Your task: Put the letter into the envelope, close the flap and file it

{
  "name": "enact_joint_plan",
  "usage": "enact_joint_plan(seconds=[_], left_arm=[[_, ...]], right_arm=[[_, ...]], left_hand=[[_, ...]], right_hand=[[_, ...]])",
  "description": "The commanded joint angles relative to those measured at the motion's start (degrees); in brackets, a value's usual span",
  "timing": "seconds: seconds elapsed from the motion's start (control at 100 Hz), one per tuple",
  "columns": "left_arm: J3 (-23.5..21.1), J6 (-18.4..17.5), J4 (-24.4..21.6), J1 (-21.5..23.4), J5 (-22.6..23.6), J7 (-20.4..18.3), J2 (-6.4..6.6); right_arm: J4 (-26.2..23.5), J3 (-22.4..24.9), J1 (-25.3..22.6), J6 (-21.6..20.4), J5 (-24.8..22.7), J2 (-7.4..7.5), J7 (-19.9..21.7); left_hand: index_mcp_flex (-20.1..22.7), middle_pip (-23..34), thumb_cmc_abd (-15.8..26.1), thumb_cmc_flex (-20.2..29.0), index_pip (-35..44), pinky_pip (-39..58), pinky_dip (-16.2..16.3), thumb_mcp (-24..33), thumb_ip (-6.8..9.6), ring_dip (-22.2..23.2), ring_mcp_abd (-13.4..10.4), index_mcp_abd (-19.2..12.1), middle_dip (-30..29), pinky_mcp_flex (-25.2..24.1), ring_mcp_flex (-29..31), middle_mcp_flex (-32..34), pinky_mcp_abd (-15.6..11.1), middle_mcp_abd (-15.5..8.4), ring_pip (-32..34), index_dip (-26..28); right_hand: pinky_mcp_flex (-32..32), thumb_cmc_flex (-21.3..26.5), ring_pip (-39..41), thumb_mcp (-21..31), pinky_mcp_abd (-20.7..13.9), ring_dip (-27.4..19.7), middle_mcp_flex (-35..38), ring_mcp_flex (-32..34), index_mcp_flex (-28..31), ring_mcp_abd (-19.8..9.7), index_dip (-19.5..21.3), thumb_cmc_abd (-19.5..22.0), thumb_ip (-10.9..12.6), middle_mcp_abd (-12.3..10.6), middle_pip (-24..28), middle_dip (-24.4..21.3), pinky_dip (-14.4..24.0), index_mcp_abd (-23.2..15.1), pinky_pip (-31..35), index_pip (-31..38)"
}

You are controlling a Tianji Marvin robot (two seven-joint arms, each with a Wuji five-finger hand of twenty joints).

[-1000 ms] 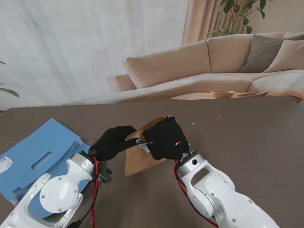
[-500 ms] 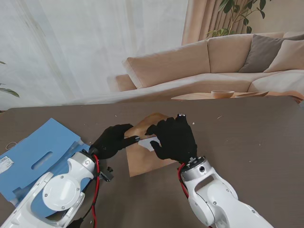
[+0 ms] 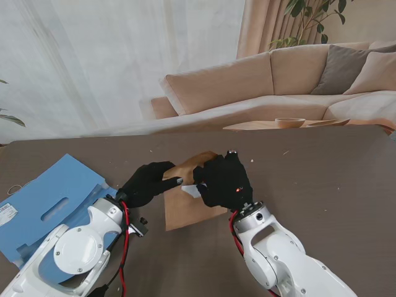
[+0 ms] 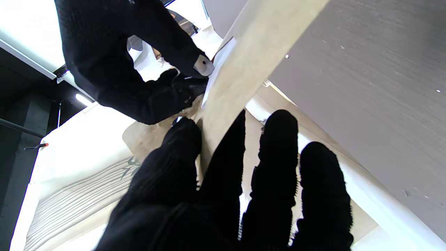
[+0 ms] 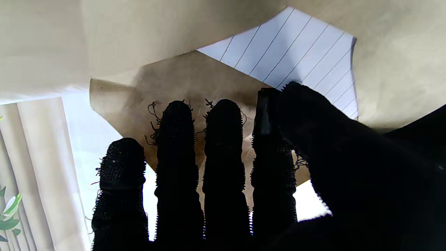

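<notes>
The brown envelope (image 3: 185,211) is held tilted well above the dark table (image 3: 322,173), between my two black-gloved hands. My left hand (image 3: 146,183) pinches its left edge, with the thumb on one face and the fingers on the other (image 4: 223,195). My right hand (image 3: 226,180) is curled over the envelope's mouth. In the right wrist view its thumb and index fingertip (image 5: 275,101) meet at the edge of the lined white letter (image 5: 296,48) where it shows past the flap (image 5: 181,80). A corner of the letter (image 3: 189,189) peeks out between the hands.
A blue file folder (image 3: 49,201) lies open on the table at the left, beside my left arm. Beyond the table's far edge stands a beige sofa (image 3: 278,80), and a small wooden bowl (image 3: 289,122) sits near that edge.
My right hand stayed over the envelope's mouth, with only a small shift. The envelope shifted slightly. My left hand kept its hold.
</notes>
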Motion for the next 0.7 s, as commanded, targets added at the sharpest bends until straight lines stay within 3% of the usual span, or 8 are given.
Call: enact_joint_plan(seconds=[0.0, 0.31, 0.5, 0.69], left_arm=[[0.0, 0.2, -0.9, 0.5, -0.3, -1.1, -0.35], [-0.2, 0.2, -0.8, 0.5, -0.2, -1.0, -0.36], [0.4, 0.4, 0.2, -0.1, 0.7, 0.0, -0.55], [1.3, 0.1, 1.8, -1.4, 0.9, 0.6, -0.73]], right_arm=[[0.2, -0.5, 0.2, -0.5, -0.2, -0.13, 1.3], [-0.2, -0.6, 0.1, -0.8, -0.3, -0.07, 1.8], [-4.2, 2.0, -4.1, 0.7, 0.1, -0.45, 0.7], [-9.0, 5.7, -10.9, 2.6, 2.0, -1.14, -1.1]], left_hand=[[-1.7, -0.6, 4.3, 3.6, 1.2, 0.0, 0.4, 1.3, 0.98, 1.3, 0.3, -2.4, 0.8, -0.6, -1.0, -0.9, -1.3, -1.0, -0.3, 1.2], [-1.7, -0.6, 4.3, 3.6, 1.2, 0.0, 0.4, 1.3, 0.97, 1.4, 0.3, -2.4, 0.8, -0.6, -1.1, -0.8, -1.3, -1.0, -0.3, 1.1], [-1.9, -0.7, 4.3, 3.6, 1.3, -0.2, 0.4, 1.2, 0.98, 1.4, 0.2, -3.3, 0.8, -0.8, -1.4, -1.0, -1.5, -0.9, -0.5, 1.4], [-2.3, -1.4, 5.0, 3.6, 1.0, -1.3, 0.1, 1.1, 0.87, 1.3, -0.1, -4.1, 0.7, -1.9, -2.5, -1.9, -2.2, -0.4, -1.2, 0.9]], right_hand=[[0.0, 1.1, 1.1, 0.4, -0.5, 0.9, 0.7, 0.8, 1.7, -0.2, 1.4, -0.9, -1.0, -0.6, 1.0, 0.7, 0.9, -0.5, 0.8, 1.4], [-0.3, -0.3, 1.2, 0.4, -0.6, 0.8, 0.6, 0.7, 1.6, -0.1, 1.4, -0.7, -1.0, -0.8, 0.7, 0.4, 0.8, -0.5, 0.8, 0.1], [-1.4, -4.7, -4.6, -2.2, -1.0, -1.8, -5.2, -1.7, -6.9, 0.3, -0.8, 0.7, -0.4, -0.5, -7.9, -5.5, 0.3, -0.4, -0.4, -6.3], [-2.4, -8.0, -13.4, -3.8, -0.1, -5.7, -9.3, -3.1, -9.2, 0.9, 3.6, 5.8, 3.0, 0.3, -14.0, -12.3, -1.1, 1.8, -3.6, -19.7]])
